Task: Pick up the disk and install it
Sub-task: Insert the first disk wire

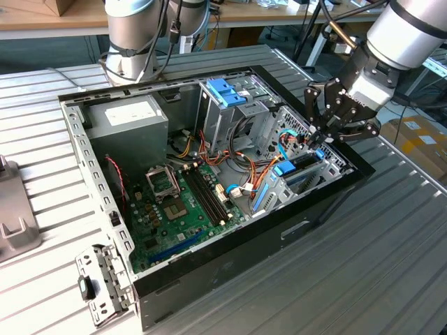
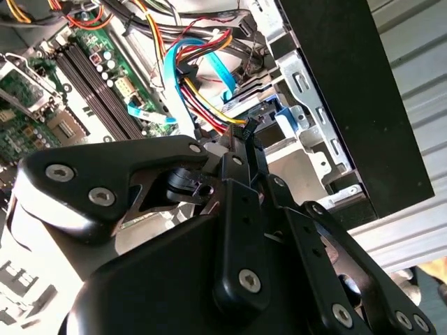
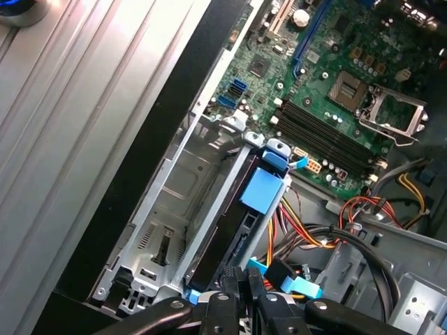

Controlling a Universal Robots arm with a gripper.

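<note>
The disk [image 1: 299, 165], a dark slab in a light blue carrier, stands on edge in the metal drive bay [image 1: 334, 162] at the corner of the open computer case on the exterior view's right. In the first wrist view the disk [image 3: 241, 220] runs along the bay wall, its blue tab toward the motherboard. My gripper [image 1: 318, 144] hangs over the disk's outer end. The black fingers [image 3: 233, 287] sit close together at that end, and my gripper [image 2: 246, 132] looks shut there.
A darker blue latch on a grey cage [image 1: 228, 91] stands at the case's back. The green motherboard [image 1: 178, 202], loose coloured cables [image 1: 244, 178] and a grey power supply [image 1: 129, 120] fill the case. The arm's base [image 1: 136, 35] is behind; a metal bracket [image 1: 105, 279] lies in front.
</note>
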